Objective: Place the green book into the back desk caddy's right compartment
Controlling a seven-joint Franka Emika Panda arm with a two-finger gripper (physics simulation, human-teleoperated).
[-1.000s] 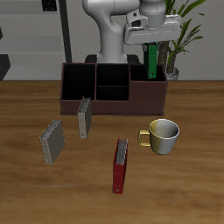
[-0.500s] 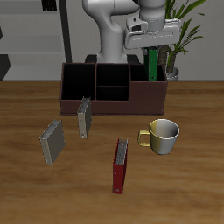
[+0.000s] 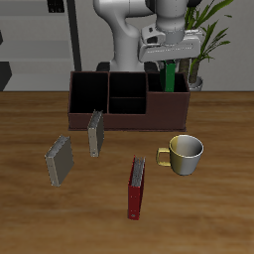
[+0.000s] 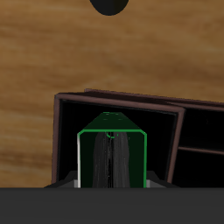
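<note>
On my exterior view, working across from the left: a grey book (image 3: 60, 160) lies on the table (image 3: 218, 213) nearest that edge, and a second grey book (image 3: 96, 132) lies just in front of the back desk caddy (image 3: 89, 118), close to its front wall. Further along, nearer the table's front edge, the red book (image 3: 136, 188) stands upright, and beside it stands the mug (image 3: 184, 154), its handle pointing toward the red book.

Behind these sits the caddy, long and dark, with its open-top sections in a row. Over its far end I have the gripper (image 3: 171, 65) hanging above the right compartment (image 3: 167, 103). The green book (image 3: 170, 75) stands upright directly under the fingers, its top edge up between them and its lower part down inside that compartment, below the rim. From this view I read the fingers as closed on the book, one on each face.

My wrist view looks straight down the book (image 4: 110, 157): its green cover edges frame the dark pages, and the compartment's brown walls (image 4: 68, 131) surround it on the sides I can see. Whether the book's bottom edge touches the compartment floor, I cannot tell.
</note>
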